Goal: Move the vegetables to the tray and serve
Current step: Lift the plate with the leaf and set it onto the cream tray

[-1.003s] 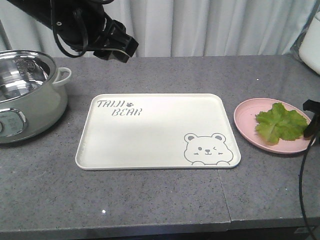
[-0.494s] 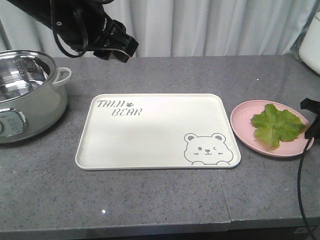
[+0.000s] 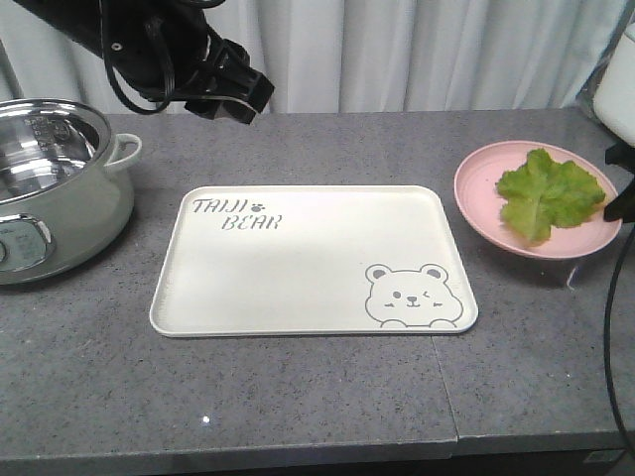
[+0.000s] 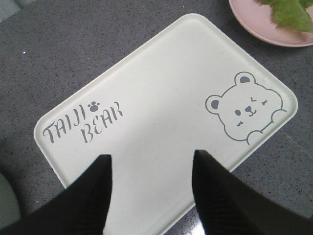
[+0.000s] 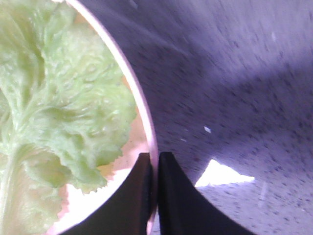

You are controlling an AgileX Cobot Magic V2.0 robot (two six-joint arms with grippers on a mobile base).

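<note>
Pinching the thin rim of the pink plate [image 5: 145, 122], my right gripper [image 5: 154, 161] has its two fingers pressed nearly together with only the plate's edge between them. Just beyond my fingertips, on the plate, lies the lettuce leaf [image 5: 58, 98], its paler midrib on the side away from my fingers. A second ago the plate sat flat on the grey counter [image 3: 298, 397]. Now it hangs tilted above the counter with a shadow beneath it, carried back and inward toward the far right corner of the tray [image 3: 308, 258]. The leaf has ridden along without sliding off. The tray, off to this hand's left, has not shifted. Near its lettered corner my left gripper [image 4: 151, 155] hovers as before, fingers spread wide and holding nothing. Beyond it the steel pot [image 3: 50, 188] is unmoved. From the front, my right gripper is mostly cut off by the frame edge, and the counter past the plate is blurred in my wrist view.
</note>
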